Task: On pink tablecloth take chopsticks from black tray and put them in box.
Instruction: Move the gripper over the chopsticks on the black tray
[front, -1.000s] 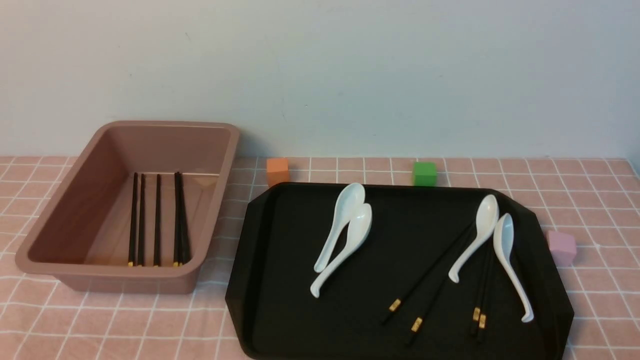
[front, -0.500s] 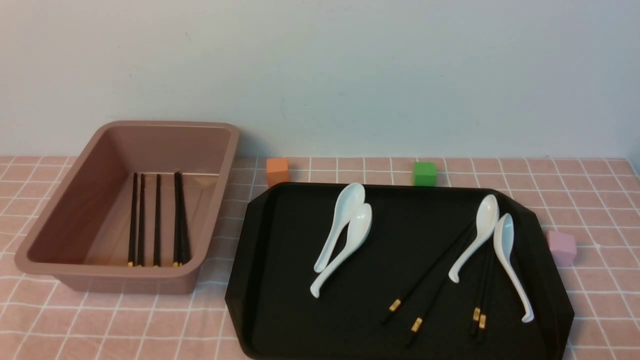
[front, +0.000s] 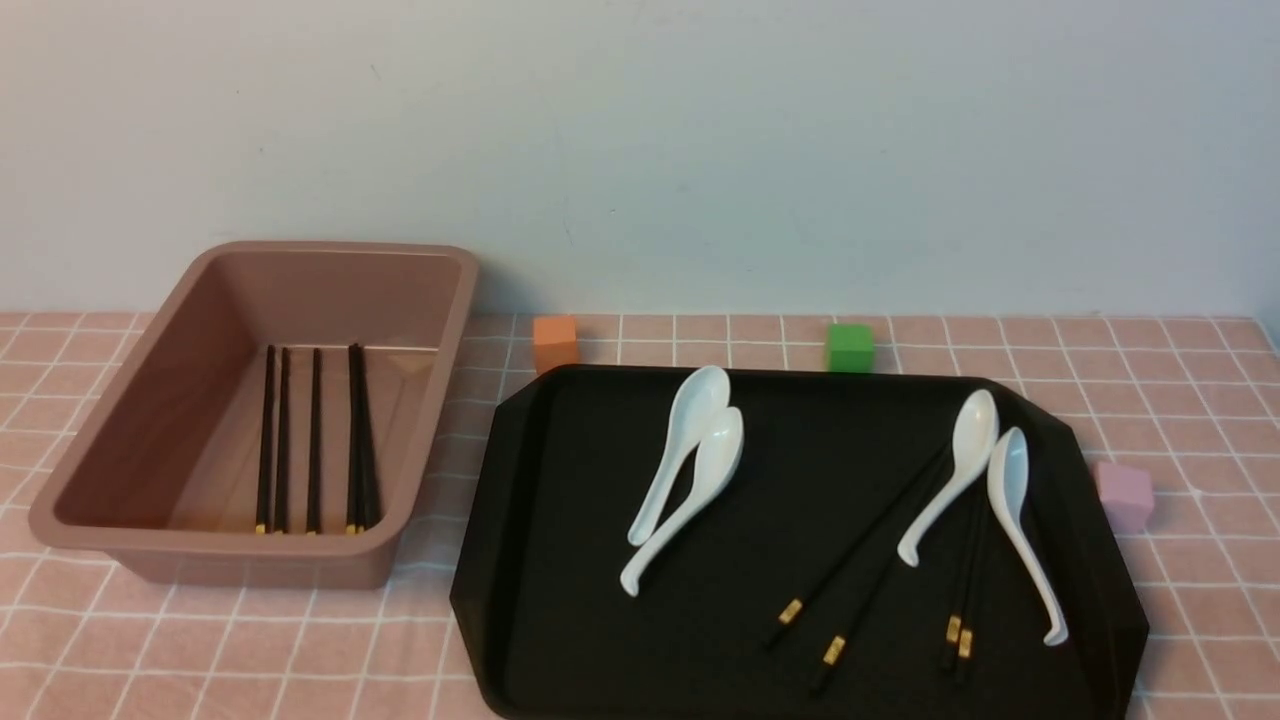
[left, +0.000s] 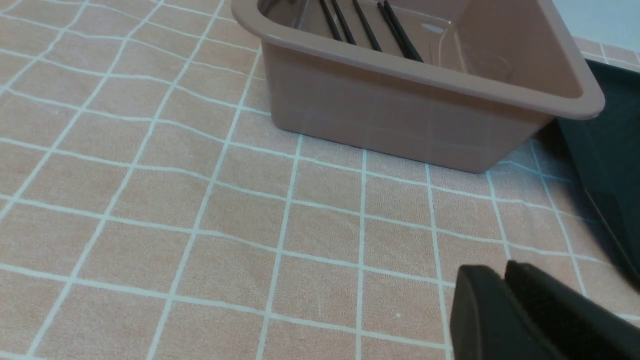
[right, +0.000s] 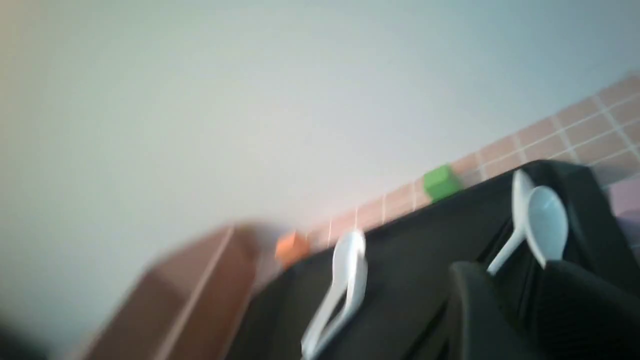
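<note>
On the pink tablecloth (front: 300, 650) the black tray (front: 580, 500) holds two crossed chopsticks (front: 850, 560) and a close pair (front: 965, 590), partly under white spoons (front: 960, 460). The box (front: 250, 570) at the left holds several chopsticks (front: 315, 440). Neither gripper shows in the front view. My left gripper (left: 502, 272) is shut and empty over the cloth, near the box's outer wall (left: 400, 115) and the tray's edge (left: 610, 165). My right gripper (right: 520, 280) is open and empty in front of the tray (right: 415, 260), short of the spoons (right: 545, 220); this view is blurred.
Two more spoons (front: 690, 450) lie on the tray's left half. An orange cube (front: 555, 342) and a green cube (front: 849, 347) stand behind the tray. A pink cube (front: 1125, 495) stands to its right. A pale wall closes the back.
</note>
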